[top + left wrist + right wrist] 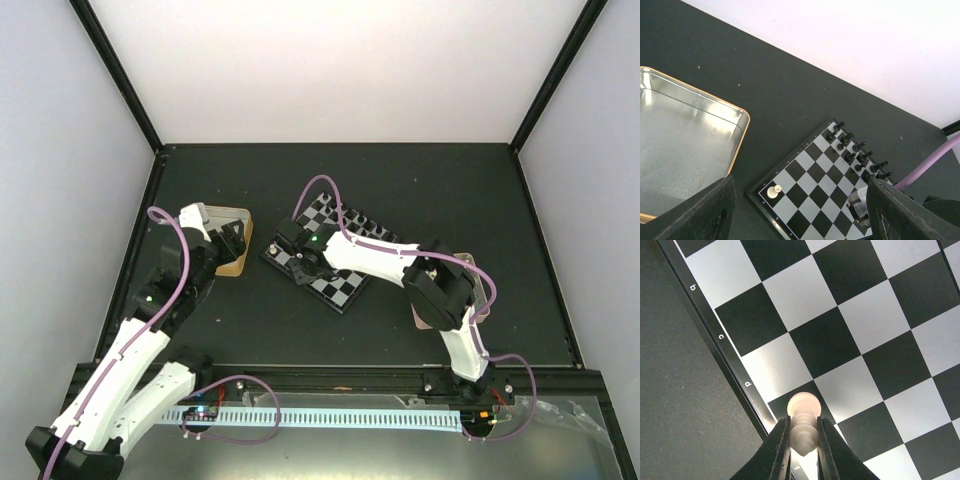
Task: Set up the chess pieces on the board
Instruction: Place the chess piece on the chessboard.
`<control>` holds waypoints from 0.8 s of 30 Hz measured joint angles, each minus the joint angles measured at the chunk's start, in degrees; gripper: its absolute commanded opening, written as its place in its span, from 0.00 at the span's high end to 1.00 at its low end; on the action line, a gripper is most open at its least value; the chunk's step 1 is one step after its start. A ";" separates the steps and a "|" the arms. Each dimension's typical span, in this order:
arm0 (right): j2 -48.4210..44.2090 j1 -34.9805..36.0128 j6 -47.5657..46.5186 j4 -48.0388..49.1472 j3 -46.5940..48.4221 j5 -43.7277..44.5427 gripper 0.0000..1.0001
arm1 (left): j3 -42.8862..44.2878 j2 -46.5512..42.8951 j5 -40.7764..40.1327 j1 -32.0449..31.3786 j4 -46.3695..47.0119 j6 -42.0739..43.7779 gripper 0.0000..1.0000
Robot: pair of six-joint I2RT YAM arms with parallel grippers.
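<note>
While the cream-white piece (803, 426) is sitting pinched between the right gripper's (803, 434) two fingers, it is hanging just over the board's (840, 335) edge row, beside the lettered rim where the "d" is showing; whether its base is touching the square I cannot tell. It is looking very light, hard and smooth, so it is likely wanting to slip or twist rather than break. The fingers are clamping its body below the rounded head, which is looking like the sensible hold, keeping it upright. Being so small and narrow-footed, it is probably tipping easily if let go at a tilt.

Another white piece (773, 191) is standing alone on a corner square, and the black pieces (855, 150) are lining the opposite edge in two rows. Further out, the left gripper (800, 217) is hovering with its fingers spread wide and holding nothing, above the rim of the metal tin (742, 119) resting on the dark tabletop (765, 75) beside the board
</note>
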 measured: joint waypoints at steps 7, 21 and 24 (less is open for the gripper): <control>-0.02 -0.07 -0.04 -0.07 0.00 -0.83 0.85 | 0.00 0.02 0.00 0.00 0.00 0.00 0.26; -0.04 -0.04 -0.09 -1.55 0.00 -1.49 0.77 | 0.00 0.02 0.02 0.00 0.00 0.00 0.26; -0.11 -0.04 -0.09 -2.27 0.00 -1.44 0.74 | 0.00 0.02 0.04 0.00 0.00 0.00 0.26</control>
